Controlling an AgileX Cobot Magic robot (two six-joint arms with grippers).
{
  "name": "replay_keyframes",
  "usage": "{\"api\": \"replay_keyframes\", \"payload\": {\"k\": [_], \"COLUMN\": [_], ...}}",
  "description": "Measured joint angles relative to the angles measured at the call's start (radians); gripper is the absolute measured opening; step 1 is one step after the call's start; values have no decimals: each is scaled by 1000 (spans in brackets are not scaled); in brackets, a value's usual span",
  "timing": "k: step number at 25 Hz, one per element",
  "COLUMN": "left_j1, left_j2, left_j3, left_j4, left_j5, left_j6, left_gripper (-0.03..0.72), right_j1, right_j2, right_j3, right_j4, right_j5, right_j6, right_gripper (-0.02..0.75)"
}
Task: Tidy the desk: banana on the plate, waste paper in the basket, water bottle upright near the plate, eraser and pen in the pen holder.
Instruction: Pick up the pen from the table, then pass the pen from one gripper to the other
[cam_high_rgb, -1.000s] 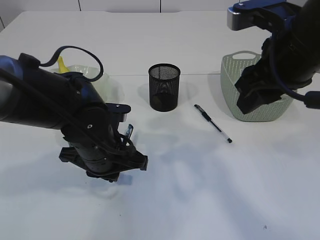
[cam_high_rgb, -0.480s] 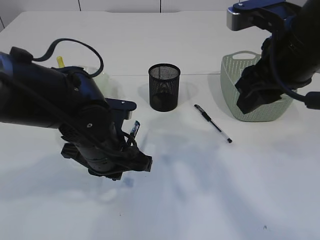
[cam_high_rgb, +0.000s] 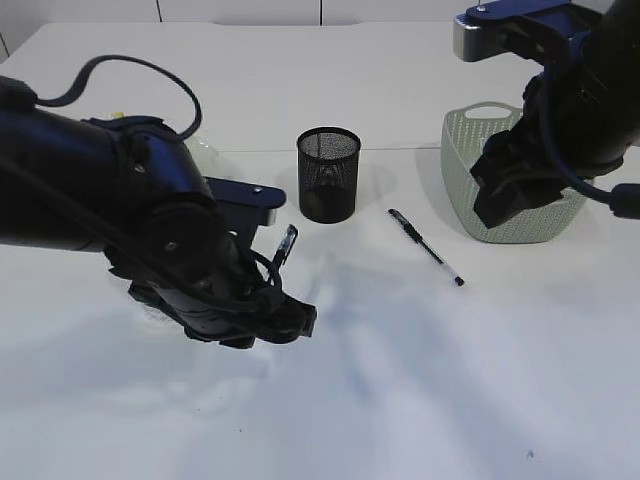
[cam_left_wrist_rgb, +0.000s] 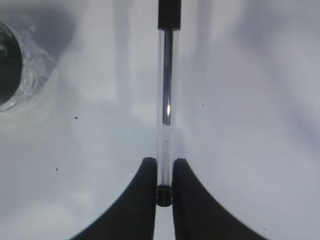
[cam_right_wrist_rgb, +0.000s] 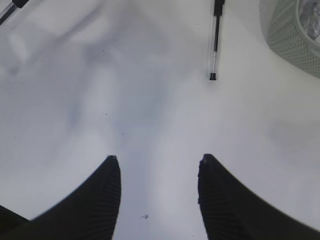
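My left gripper (cam_left_wrist_rgb: 164, 162) is shut on the end of a clear pen (cam_left_wrist_rgb: 166, 100) with a black grip, and holds it off the white desk. In the exterior view that pen (cam_high_rgb: 285, 246) sticks up from the left arm, left of the black mesh pen holder (cam_high_rgb: 328, 175). A second pen (cam_high_rgb: 427, 247) lies on the desk between the holder and the green basket (cam_high_rgb: 470, 150). My right gripper (cam_right_wrist_rgb: 159, 159) hangs open above bare desk, with that pen (cam_right_wrist_rgb: 216, 40) and the basket (cam_right_wrist_rgb: 292, 37) ahead of it. The left arm hides most of the plate and banana. The eraser is out of view.
A clear crinkled plastic thing (cam_left_wrist_rgb: 22, 75) with a dark round end lies at the left of the left wrist view; I cannot tell whether it is the water bottle. Something grey and crumpled (cam_right_wrist_rgb: 312, 27) sits inside the basket. The bulky left arm (cam_high_rgb: 130, 220) covers the desk's left part.
The left arm has swung right and forward with the pen, which now stands higher and closer to the pen holder. The banana and plate have gone further behind the arm. The right arm has not moved.
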Motion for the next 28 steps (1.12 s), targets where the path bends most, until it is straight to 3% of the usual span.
{"api": "replay_keyframes", "payload": {"k": [19, 28], "left_j1": [-2, -75], "left_j2": [-232, -281], "left_j3": [0, 2], "left_j4": [57, 140], "left_j5": [23, 70], "left_j6": [1, 1], "left_gripper": [25, 25], "right_j1": [0, 0], "right_j2": [-13, -118], "right_j3": [0, 49], "right_j4": [0, 0], "right_j5": [4, 4], "right_j6": [0, 0], "right_gripper": [378, 378]}}
